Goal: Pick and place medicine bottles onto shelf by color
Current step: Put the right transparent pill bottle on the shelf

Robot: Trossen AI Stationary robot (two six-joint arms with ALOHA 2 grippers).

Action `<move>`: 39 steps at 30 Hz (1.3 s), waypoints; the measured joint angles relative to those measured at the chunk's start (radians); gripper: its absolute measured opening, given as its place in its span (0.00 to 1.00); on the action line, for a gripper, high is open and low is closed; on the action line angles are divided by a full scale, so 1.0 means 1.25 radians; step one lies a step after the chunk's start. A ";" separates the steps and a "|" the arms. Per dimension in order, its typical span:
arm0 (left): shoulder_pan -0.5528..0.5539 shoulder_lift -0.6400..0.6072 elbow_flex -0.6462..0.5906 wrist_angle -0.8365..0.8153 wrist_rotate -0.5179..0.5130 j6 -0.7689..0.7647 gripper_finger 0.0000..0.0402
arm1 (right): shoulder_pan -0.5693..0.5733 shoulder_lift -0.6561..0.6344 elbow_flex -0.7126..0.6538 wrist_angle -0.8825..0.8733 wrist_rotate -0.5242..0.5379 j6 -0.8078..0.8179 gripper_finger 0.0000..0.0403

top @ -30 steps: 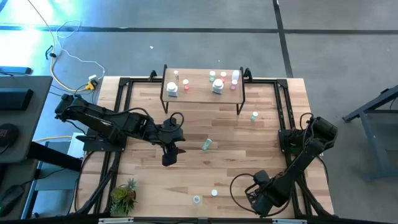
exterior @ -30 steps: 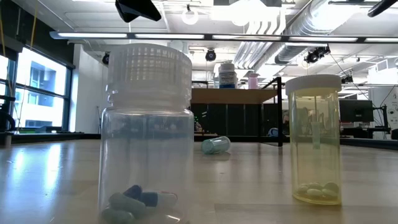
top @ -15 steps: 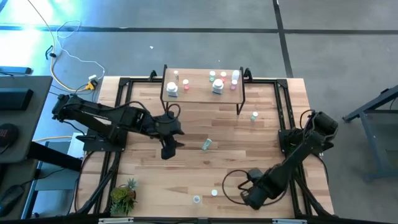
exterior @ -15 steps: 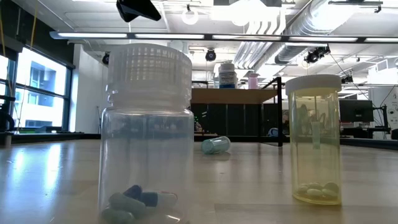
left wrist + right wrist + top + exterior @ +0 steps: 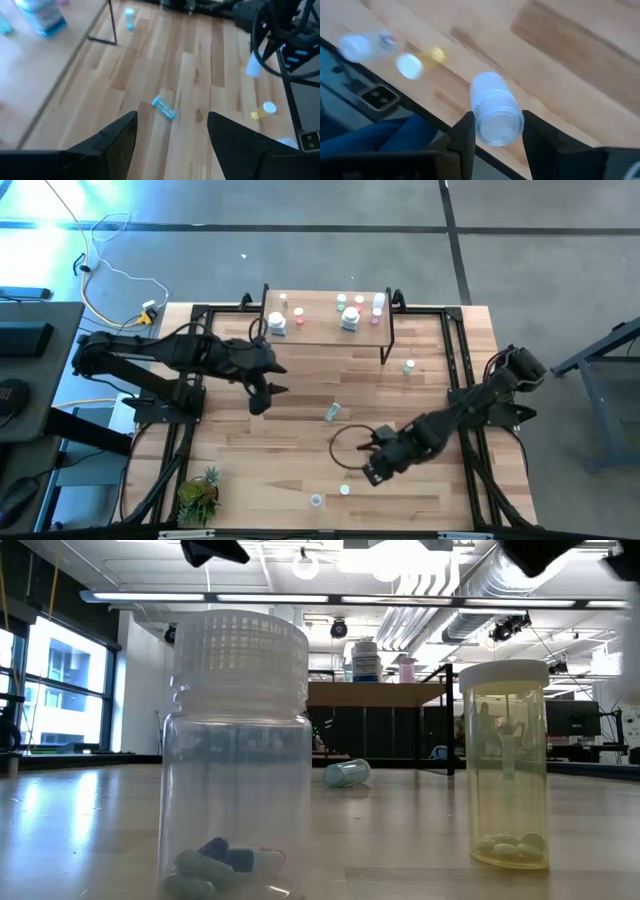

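Observation:
My right gripper [image 5: 372, 470] hangs over the table's near middle, shut on a small clear medicine bottle [image 5: 494, 112] with a white ribbed part. My left gripper [image 5: 258, 400] hovers open and empty left of centre, in front of the shelf [image 5: 325, 328]. Several bottles [image 5: 348, 315] stand on the shelf's board. A teal bottle [image 5: 332, 412] lies on its side mid-table, and one with a green cap [image 5: 409, 366] stands right of the shelf. Near the front edge stand a clear bottle [image 5: 237, 750] and a yellow one [image 5: 505, 765]. My right gripper pinches the small bottle between its two fingers [image 5: 464, 134], one on each side of its wider end [image 5: 500, 129]. The fingers slant steeply down from above. The bottle is lifted clear of the tabletop.
A small potted plant [image 5: 200, 495] stands at the near left corner. Black frame rails [image 5: 462, 370] run along the table's sides. A cable loop [image 5: 345, 448] hangs from my right arm over the boards. Bare boards lie between the shelf and the front bottles.
My right gripper has swung from the near right corner toward the table's middle, rising and turning about. My left gripper has drawn back toward the far left and risen a little, still open. The bottles on the table and shelf have kept still.

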 joint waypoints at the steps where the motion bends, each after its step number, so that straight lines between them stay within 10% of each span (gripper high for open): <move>1: 0.004 -0.004 0.000 0.003 -0.001 0.007 0.58 | -0.013 -0.005 0.000 0.004 0.001 -0.017 0.29; 39: 0.250 -0.022 0.000 0.010 -0.001 0.178 0.58 | -0.568 -0.037 0.352 0.006 -0.011 -0.781 0.29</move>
